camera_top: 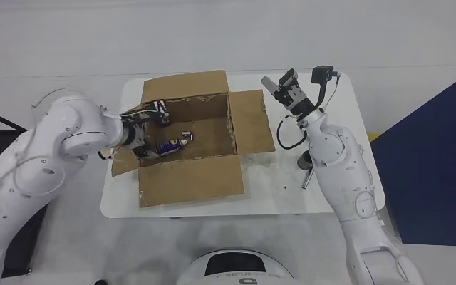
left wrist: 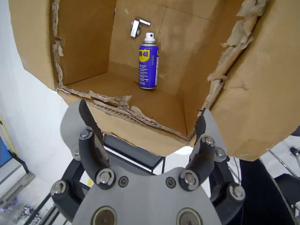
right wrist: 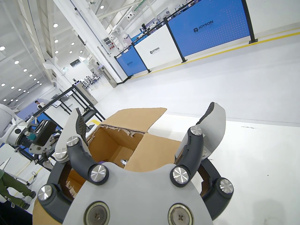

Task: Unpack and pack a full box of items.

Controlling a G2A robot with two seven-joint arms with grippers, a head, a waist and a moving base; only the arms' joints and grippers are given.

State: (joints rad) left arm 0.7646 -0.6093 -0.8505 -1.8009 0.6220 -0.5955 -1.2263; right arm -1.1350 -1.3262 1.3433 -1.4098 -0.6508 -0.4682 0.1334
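An open cardboard box (camera_top: 189, 178) stands on the left half of the white table (camera_top: 285, 192), its flaps spread out. Inside lie a blue spray can (camera_top: 171, 146) and a small metal bracket (camera_top: 187, 135). My left gripper (camera_top: 152, 128) is at the box's left wall, open, with the torn wall edge (left wrist: 140, 120) between its fingers. In the left wrist view the spray can (left wrist: 148, 64) and bracket (left wrist: 138, 26) lie beyond the left gripper (left wrist: 141, 113). My right gripper (camera_top: 279, 80) hangs open and empty off the box's far right corner; the right wrist view looks past the right gripper (right wrist: 146, 115) to the box (right wrist: 150, 146).
A dark metal rod-like item (camera_top: 308, 171) lies on the table to the right of the box, beside my right arm. The box's torn cardboard edges (left wrist: 236, 38) are ragged. The left gripper (right wrist: 39, 134) appears across the box in the right wrist view.
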